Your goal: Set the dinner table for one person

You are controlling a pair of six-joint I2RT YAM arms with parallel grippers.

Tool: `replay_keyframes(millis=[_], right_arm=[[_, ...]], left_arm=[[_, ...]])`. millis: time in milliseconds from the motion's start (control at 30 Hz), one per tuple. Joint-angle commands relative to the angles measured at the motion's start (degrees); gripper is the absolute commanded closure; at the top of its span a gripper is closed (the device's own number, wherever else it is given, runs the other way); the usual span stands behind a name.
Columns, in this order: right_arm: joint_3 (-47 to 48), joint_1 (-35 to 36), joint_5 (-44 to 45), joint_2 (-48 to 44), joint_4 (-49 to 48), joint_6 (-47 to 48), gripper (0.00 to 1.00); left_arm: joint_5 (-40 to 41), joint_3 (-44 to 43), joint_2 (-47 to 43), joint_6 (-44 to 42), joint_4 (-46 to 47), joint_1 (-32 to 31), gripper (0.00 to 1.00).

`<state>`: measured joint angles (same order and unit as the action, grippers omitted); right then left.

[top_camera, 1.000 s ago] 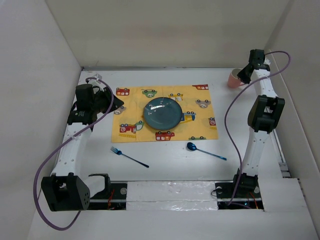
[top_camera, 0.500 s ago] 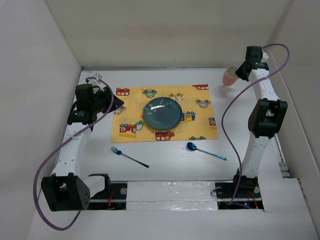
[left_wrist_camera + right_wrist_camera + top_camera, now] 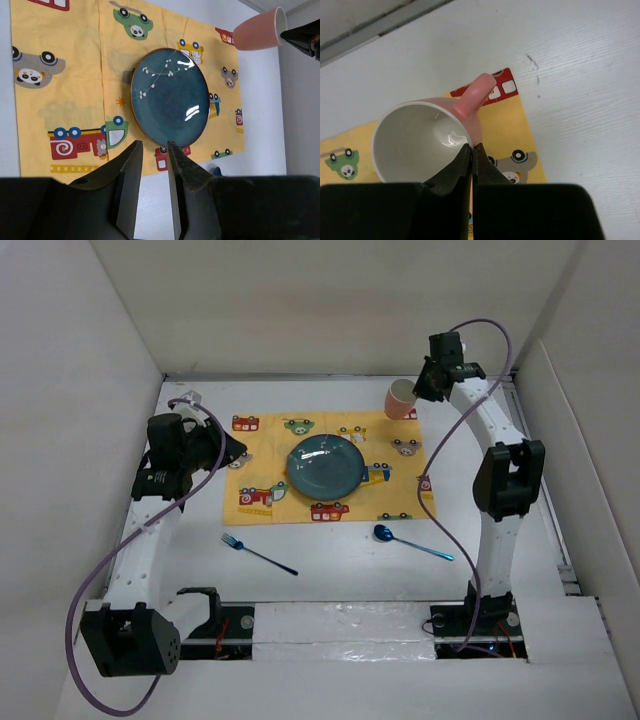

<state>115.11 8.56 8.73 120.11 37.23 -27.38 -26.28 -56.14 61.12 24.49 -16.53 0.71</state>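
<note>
Two-fingered pinch on the rim of the pink mug [image 3: 415,145] by the right gripper [image 3: 471,150]: fingertips pressed together on the thin wall, just beside the handle. Mug tilted, mouth toward the wrist camera, white inside. Held over the far right corner of the yellow placemat [image 3: 400,502]; seemingly lifted off the cloth, though hard to judge from overhead.

At the placemat's left edge, left gripper [image 3: 152,150] slightly spread, a narrow gap between the fingers and nothing in it, aimed toward the blue plate [image 3: 325,465]. Plate flat in the middle of the placemat.

Placemat spread on the dinner table [image 3: 340,580], a wide white top walled by white panels [image 3: 330,300], lying toward its far half. On bare tabletop in front of the placemat: blue fork [image 3: 258,554] to the left, blue spoon [image 3: 410,541] to the right. Both at a slant and well apart from each other, the spoon's bowl just beside the cloth's near edge.
</note>
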Motion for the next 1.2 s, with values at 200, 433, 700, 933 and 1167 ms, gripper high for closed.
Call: replay_keyframes(millis=[200, 433, 700, 933, 1167], right_arm=[[0.0, 1.6, 4.4, -0.9, -0.8, 1.0, 1.0], [-1.6, 1.6, 5.2, 1.7, 0.1, 0.7, 1.0], [-3.7, 0.6, 2.7, 1.5, -0.5, -0.7, 0.82], [-4.1, -0.6, -0.2, -5.5, 0.3, 0.7, 0.54], [-24.1, 4.3, -10.9, -26.1, -9.2, 3.2, 0.71]], left_arm=[[-0.2, 1.2, -2.6, -0.4, 0.9, -0.1, 0.77], [0.0, 1.9, -3.3, -0.4, 0.8, -0.1, 0.77], [0.2, 1.5, -3.5, -0.5, 0.5, -0.1, 0.77], [0.2, -1.9, -2.7, 0.1, 0.5, -0.1, 0.74], [1.6, -4.8, -2.8, 1.0, 0.5, -0.1, 0.74]])
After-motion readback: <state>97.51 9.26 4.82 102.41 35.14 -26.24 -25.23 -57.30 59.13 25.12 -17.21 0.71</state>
